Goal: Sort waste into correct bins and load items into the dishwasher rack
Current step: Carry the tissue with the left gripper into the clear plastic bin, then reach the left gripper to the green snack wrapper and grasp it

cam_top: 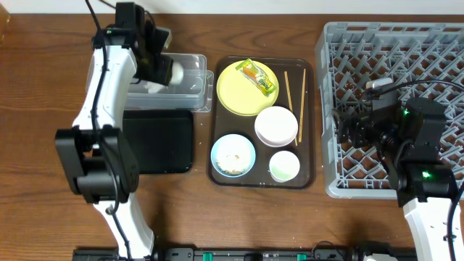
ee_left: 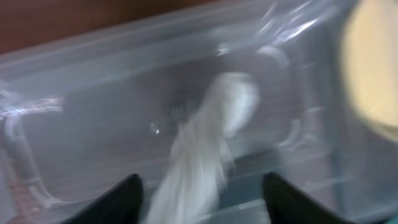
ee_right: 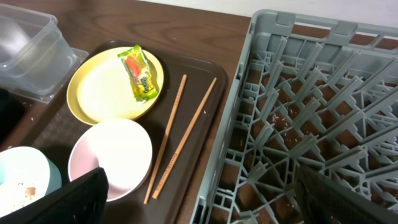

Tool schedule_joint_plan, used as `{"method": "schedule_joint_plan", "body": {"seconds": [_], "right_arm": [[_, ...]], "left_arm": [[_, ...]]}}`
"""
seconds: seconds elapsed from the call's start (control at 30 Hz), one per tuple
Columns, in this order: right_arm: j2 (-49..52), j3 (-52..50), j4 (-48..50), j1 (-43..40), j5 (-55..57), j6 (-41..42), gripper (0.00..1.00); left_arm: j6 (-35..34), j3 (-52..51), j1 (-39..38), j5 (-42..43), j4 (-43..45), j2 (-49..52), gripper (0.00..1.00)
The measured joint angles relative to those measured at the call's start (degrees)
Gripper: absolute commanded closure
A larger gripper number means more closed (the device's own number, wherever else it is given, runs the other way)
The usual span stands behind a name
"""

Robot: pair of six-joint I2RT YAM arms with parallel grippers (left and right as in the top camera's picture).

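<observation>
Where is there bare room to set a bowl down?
The black tray is bare, as is the table in front of the brown tray. The rack is free in its far half; the right arm hangs over its near half. The brown tray is crowded.

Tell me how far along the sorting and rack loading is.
Done: little; the rack holds no dishes. In hand: the left gripper stands open over the clear tub, a blurred white scrap loose between its fingers. Left: the wrapper on the yellow plate, grains in the blue bowl, white bowl, cup and chopsticks. The right gripper hangs open above the rack.
</observation>
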Motion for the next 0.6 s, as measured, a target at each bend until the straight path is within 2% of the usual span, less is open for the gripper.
{"method": "schedule_joint_plan", "body": {"seconds": [0.33,0.5,0.6], "right_arm": [[0.0,0.0,0.0,0.0,0.0,0.0,0.05],[0.0,0.0,0.0,0.0,0.0,0.0,0.05],[0.0,0.0,0.0,0.0,0.0,0.0,0.05]], "left_arm": [[0.7,0.9,-2.9,2.3,1.7,-2.4,0.23],[-1.3,2.3,-10.0,6.5,6.4,-5.6,0.22],[-5.6,2.7,-16.3,6.8,8.5,-5.0,0.22]]}}
